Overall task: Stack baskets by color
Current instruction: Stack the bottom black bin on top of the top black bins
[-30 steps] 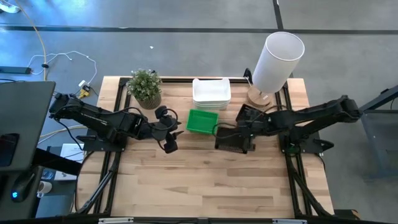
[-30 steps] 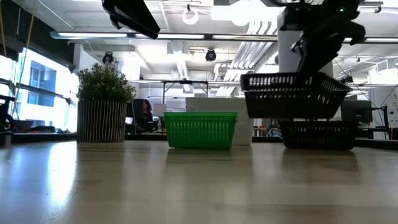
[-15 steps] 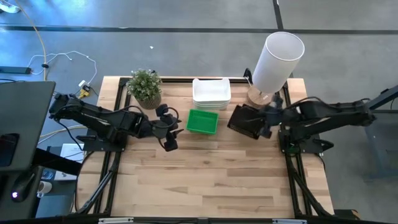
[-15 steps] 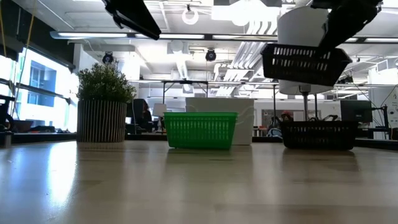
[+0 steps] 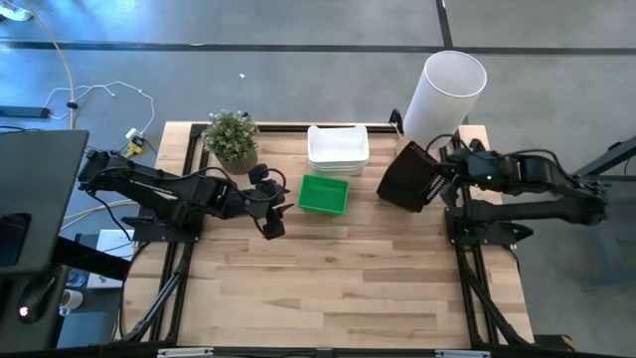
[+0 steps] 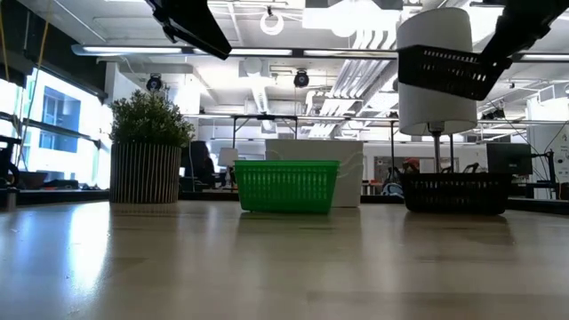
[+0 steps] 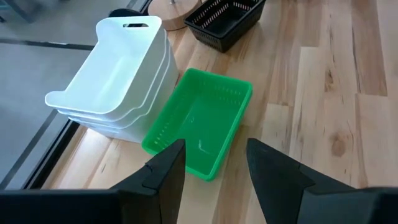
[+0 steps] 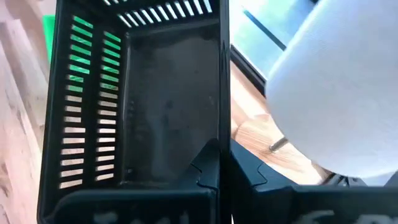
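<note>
A black basket (image 5: 405,179) hangs tilted above the table's far right, with my right gripper (image 5: 437,177) shut on it. In the low view it (image 6: 447,71) is high in front of the white cylinder. A second black basket (image 6: 455,191) rests on its base on the table below. A green basket (image 5: 324,194) sits at the middle, and a stack of white baskets (image 5: 338,149) is just beyond it. My left gripper (image 5: 273,214) hovers open to the left of the green basket, with nothing between its fingers. My right gripper grips one side wall of the black basket at its rim (image 8: 222,134), with one finger (image 8: 208,167) inside the basket and the other outside. It comes at the wall from the table's right side, slanting down. The basket is lifted clear and tilted, its open side turned toward the gripper.
A tall white cylinder (image 5: 444,94) on a round wooden foot stands at the far right corner, close behind the held basket. A small potted plant (image 5: 232,139) stands far left. The table's near half is bare wood (image 5: 328,288).
My right gripper has drawn back toward the table's right and far edges and risen, staying shut on the black basket. The basket has gone from just above the table near the green one to high over the other black basket, and it has tipped over.
</note>
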### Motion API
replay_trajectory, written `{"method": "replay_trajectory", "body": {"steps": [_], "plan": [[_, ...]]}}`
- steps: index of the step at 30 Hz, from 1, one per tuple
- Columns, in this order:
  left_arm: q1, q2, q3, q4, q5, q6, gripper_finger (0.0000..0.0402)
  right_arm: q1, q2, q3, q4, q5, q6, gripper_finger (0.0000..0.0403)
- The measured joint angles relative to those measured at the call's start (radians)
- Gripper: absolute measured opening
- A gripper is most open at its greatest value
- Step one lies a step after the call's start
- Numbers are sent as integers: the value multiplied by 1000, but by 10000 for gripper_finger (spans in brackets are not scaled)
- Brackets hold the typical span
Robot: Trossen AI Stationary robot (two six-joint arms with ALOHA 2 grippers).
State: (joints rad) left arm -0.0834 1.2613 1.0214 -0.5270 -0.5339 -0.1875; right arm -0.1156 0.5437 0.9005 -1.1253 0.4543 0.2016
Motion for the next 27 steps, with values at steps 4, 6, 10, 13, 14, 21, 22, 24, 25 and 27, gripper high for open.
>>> {"method": "replay_trajectory", "body": {"steps": [4,6,10,13,14,21,22,24,25,27], "plan": [[0,0,0,0,0,-1,156,-32,-18,0,-20,23,8,0],[0,0,0,0,0,-2,156,-44,-18,-10,-30,47,12,0],[0,0,0,1,0,-3,156,-59,-27,-60,39,-6,-34,0],[0,0,0,1,0,-2,156,-74,-28,-70,45,-32,-45,0],[0,0,0,1,0,-3,156,-81,-28,-73,50,-34,-45,0],[0,0,0,1,4,-3,156,-137,-14,-87,74,-116,-70,0],[0,0,0,1,6,-3,156,-147,-9,-87,76,-128,-71,0],[-1,0,0,1,8,-3,156,-164,6,-87,77,-156,-78,0],[-2,0,0,1,8,-3,156,-172,15,-87,78,-169,-80,0],[-2,0,0,1,10,-3,156,-188,35,-87,82,-190,-91,0]]}}
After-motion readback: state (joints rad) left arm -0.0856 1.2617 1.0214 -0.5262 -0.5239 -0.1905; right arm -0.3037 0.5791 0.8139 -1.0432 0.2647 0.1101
